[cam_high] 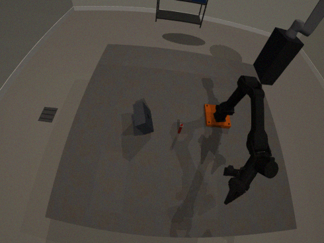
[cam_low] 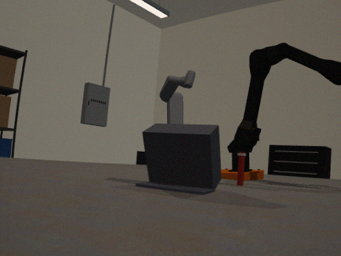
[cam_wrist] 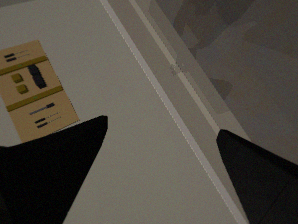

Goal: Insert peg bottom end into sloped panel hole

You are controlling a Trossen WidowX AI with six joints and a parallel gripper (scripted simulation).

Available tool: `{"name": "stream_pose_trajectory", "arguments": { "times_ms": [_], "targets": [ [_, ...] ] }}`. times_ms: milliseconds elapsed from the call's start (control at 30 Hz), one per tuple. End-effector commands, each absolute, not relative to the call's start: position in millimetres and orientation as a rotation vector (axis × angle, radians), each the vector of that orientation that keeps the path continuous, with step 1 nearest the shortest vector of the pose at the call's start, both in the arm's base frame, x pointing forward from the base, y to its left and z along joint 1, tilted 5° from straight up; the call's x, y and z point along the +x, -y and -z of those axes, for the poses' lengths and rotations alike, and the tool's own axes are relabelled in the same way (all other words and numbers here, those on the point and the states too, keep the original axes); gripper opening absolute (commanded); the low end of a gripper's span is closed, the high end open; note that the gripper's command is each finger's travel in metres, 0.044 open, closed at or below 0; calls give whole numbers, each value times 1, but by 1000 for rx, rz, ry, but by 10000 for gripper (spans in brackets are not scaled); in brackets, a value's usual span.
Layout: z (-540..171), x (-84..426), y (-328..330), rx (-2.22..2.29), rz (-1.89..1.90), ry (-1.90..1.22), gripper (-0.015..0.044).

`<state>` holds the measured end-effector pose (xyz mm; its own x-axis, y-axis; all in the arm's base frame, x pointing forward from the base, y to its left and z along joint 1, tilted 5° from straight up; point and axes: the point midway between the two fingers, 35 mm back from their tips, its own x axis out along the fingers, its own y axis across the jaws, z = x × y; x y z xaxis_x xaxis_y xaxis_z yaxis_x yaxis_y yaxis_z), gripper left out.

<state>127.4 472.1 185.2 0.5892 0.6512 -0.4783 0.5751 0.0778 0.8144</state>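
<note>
Gripper open, well apart from peg; panel block near peg.

No readable text anywhere.

Taking the orange base plate as the landmark. Open lane between it and the dark block, only the red peg standing in it, upright, touching neither. Peg is nearer the plate than the block is, with room around it for fingers on all sides. Block is the big obstacle, across from the plate past the peg; its bulk closes off a low straight path beyond. Hole mouth faces the plate side, so access is from there. Arm rises off the plate and bends out to the side, leaving the air over peg and block open. Gripper is well apart from both, fingers spread, just air between them.
</note>
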Motion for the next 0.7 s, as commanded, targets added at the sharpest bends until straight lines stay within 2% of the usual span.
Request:
{"name": "stream_pose_trajectory", "arguments": {
  "times_ms": [0, 33, 667],
  "targets": [
    [-185, 128, -472, 1584, -77, -1056, 426],
    [-185, 129, -471, 1576, -78, -1054, 440],
    [-170, 186, -428, 1120, -125, -954, 440]
  ]
}}
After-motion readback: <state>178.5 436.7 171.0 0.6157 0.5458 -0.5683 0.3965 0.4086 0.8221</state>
